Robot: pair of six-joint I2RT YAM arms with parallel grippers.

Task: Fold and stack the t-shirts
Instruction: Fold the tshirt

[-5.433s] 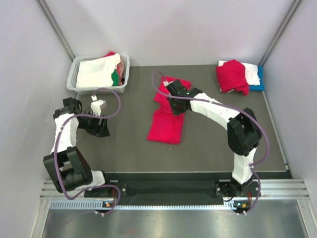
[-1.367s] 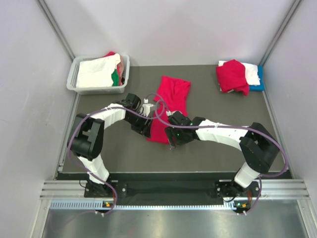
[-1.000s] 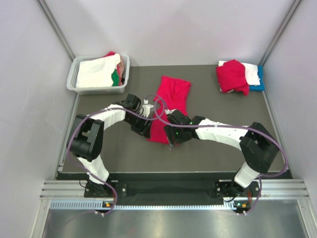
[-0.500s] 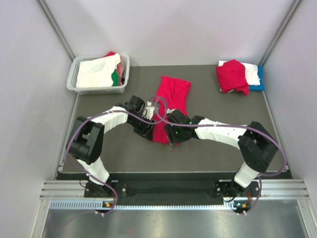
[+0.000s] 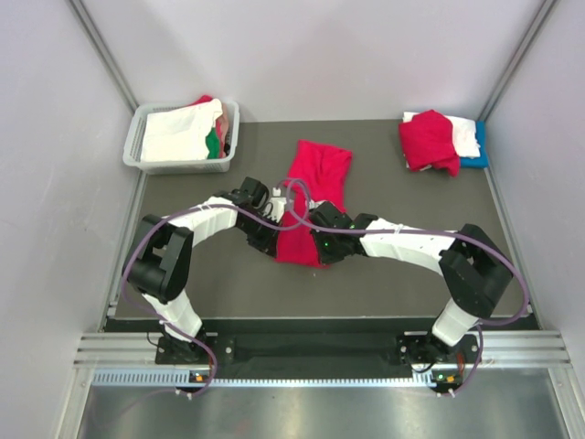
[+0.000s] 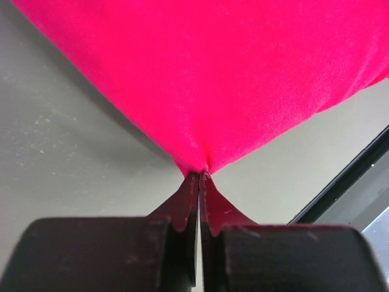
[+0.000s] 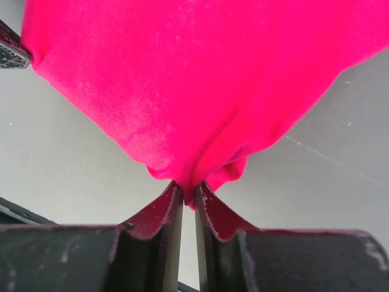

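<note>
The bright red cloth t-shirt [image 5: 315, 183], mid dark grey tabletop [image 5: 411, 265], looks soft, light and limp. The left gripper [image 6: 199, 177] and right gripper [image 7: 188, 193] each pinch a near-edge corner, probably the best hold.

You have the middle t-shirt [image 5: 313, 187] in plain bright red, no print. Both wrist views show the same unbroken red. At the far right, a red shirt [image 5: 428, 139] lies with a white shirt [image 5: 467, 134] and a blue shirt [image 5: 476, 162]. The tub [image 5: 135, 157] is pale and translucent. It holds white cloth [image 5: 178, 133], edged with a sliver of green cloth [image 5: 214, 144] and a bit of red cloth [image 5: 203, 100]. The table mat [image 5: 411, 206] is a dull dark grey. Your left arm [image 5: 206, 216] and right arm [image 5: 411, 247] are white with black joints.
</note>
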